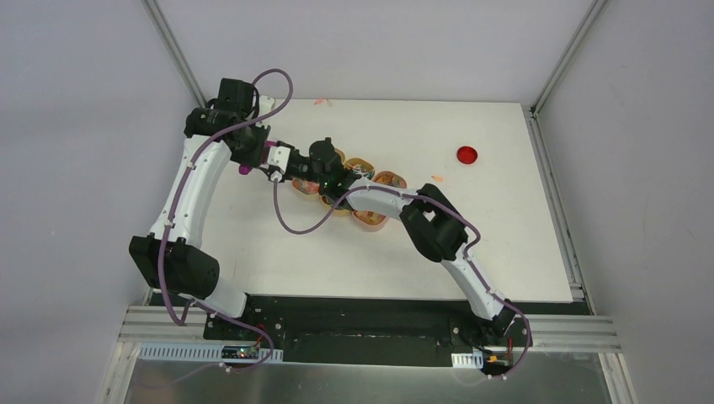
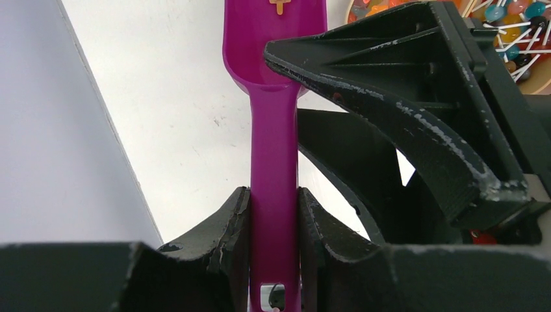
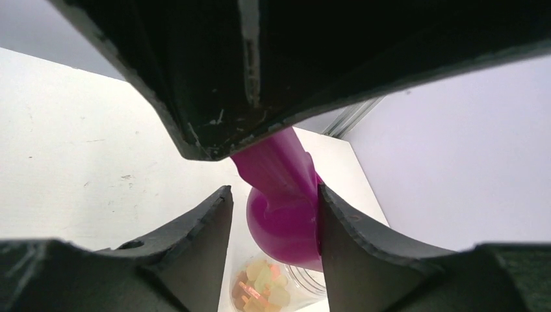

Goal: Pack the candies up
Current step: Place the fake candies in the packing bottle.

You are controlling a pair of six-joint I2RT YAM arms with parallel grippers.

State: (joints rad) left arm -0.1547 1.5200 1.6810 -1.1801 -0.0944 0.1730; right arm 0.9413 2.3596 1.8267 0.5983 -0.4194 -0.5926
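- Clamping the magenta scoop [image 2: 273, 123] by its handle, the left gripper [image 2: 274, 201] presses a finger tight against each side.
- Ahead of those fingers, the scoop's bowl runs off the frame edge, its contents hard to make out.
- The right gripper [image 3: 273, 195] stands with jaws apart around the scoop's rounded underside; one finger looks to touch it, and a gap shows at the other.
- Below the right gripper's fingers, a clear cup [image 3: 304, 281] holds orange-yellow gummies [image 3: 263, 283], partly hidden by the scoop.
- Beyond the left gripper, the right gripper's black body blocks half of a bowl [image 2: 537, 83] of bright-coloured candies [image 2: 513, 26].
- From above, the right arm covers part of the clustered containers [image 1: 370, 220].
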